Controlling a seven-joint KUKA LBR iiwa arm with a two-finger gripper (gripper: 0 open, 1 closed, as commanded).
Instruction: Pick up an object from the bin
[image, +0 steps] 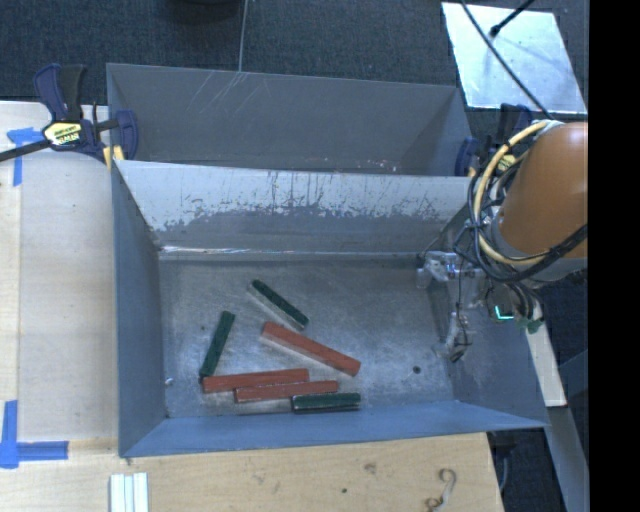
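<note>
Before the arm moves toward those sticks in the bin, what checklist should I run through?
1. Gripper inside the bin, at the view's right: ok.
2. Gripper above a stick: not ok; the sticks lie toward the view's left.
3. Nearest stick free: slanted red stick lies away from the walls: ok.
4. Front cluster separable: two red sticks and green stick lie packed together: not ok.
5. Clearance from right wall: cannot tell.
</note>
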